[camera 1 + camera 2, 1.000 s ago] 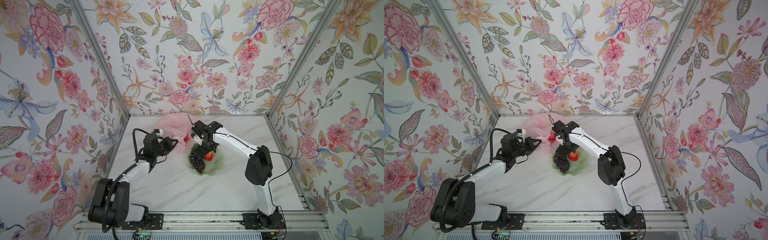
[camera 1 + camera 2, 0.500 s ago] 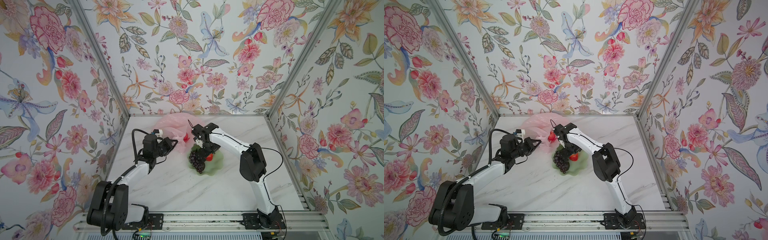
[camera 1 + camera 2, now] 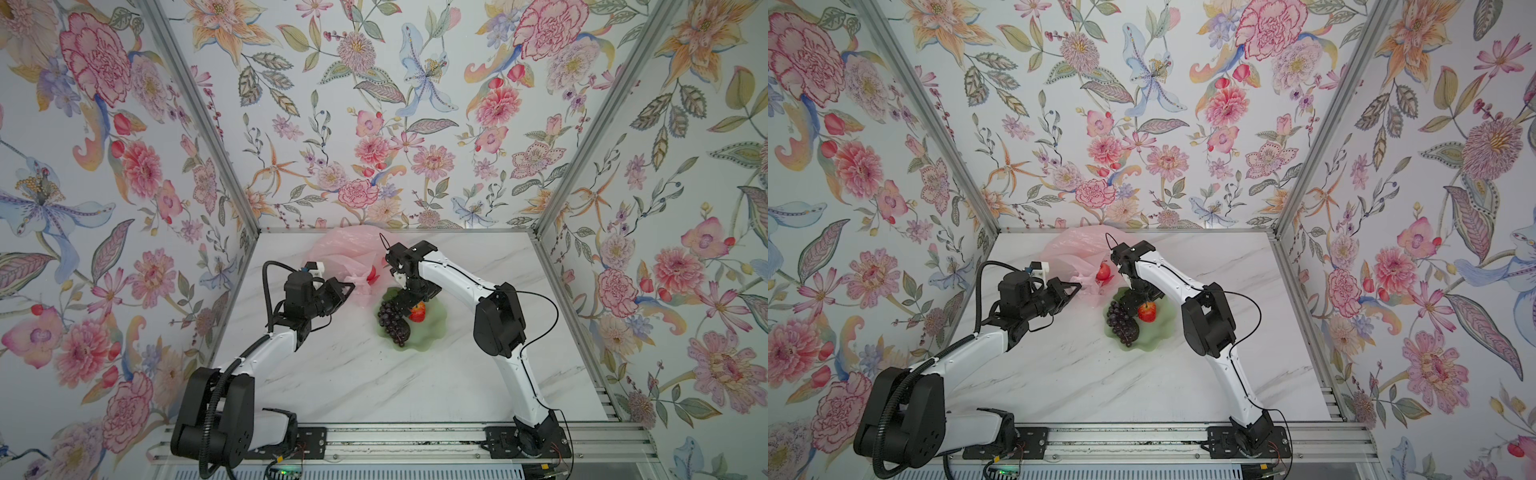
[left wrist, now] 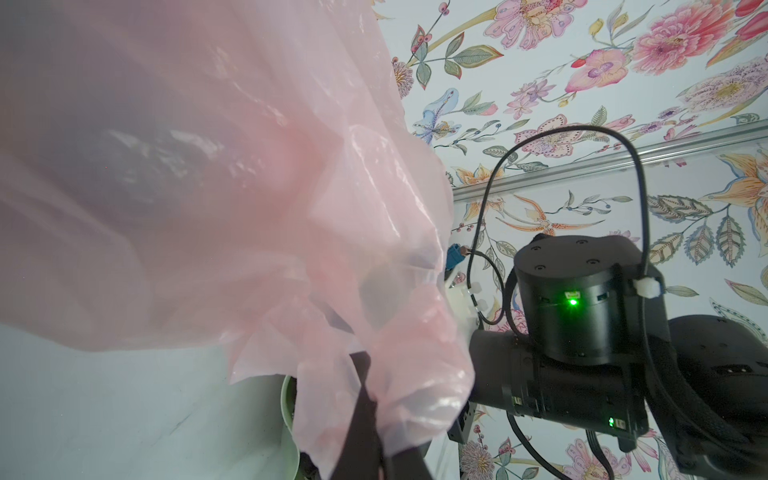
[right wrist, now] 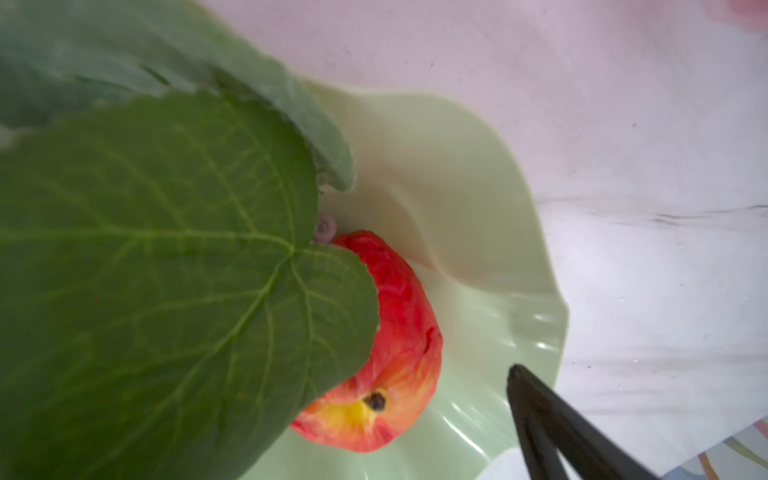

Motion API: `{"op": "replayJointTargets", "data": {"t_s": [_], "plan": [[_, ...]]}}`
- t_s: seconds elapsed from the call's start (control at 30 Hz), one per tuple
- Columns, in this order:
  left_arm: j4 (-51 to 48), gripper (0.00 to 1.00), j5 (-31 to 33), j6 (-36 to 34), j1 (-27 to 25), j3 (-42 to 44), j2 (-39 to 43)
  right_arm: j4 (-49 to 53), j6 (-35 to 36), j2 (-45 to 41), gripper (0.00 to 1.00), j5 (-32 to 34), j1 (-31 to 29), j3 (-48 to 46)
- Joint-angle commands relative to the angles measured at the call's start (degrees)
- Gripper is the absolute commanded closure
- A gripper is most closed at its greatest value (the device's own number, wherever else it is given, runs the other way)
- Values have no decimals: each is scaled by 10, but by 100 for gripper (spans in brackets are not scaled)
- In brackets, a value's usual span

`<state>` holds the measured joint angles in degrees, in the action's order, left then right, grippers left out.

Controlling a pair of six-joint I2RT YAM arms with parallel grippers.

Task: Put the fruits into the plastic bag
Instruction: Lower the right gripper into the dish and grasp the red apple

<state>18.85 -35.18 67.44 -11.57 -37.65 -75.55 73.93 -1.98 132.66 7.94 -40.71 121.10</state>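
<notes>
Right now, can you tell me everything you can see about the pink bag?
The pink bag is thin, crinkly plastic that you can partly see through. It lies bunched up at the back of the table. The left gripper is shut on a fold of its near edge and holds that part up beside the green dish. A red fruit shows at its open end.

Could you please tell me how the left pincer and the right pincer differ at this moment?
The left pincer is shut on the edge of the bag; the right pincer is open and empty. The left pincer sits beside the dish; the right pincer hangs over it, near the apple. Both are black.
</notes>
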Motion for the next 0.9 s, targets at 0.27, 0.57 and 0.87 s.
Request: {"op": "replayJointTargets", "data": {"t_s": [0.27, 0.57, 0.87], "plan": [[-28, 100, -1, -22, 12, -3, 16, 14, -28, 28, 2, -50, 21, 13], [-29, 100, -5, -24, 18, 1, 21, 14, -34, 33, 24, -70, 22, 8], [-26, 100, -8, -24, 22, 9, 28, 16, -36, 27, 42, -76, 24, 9]]}}
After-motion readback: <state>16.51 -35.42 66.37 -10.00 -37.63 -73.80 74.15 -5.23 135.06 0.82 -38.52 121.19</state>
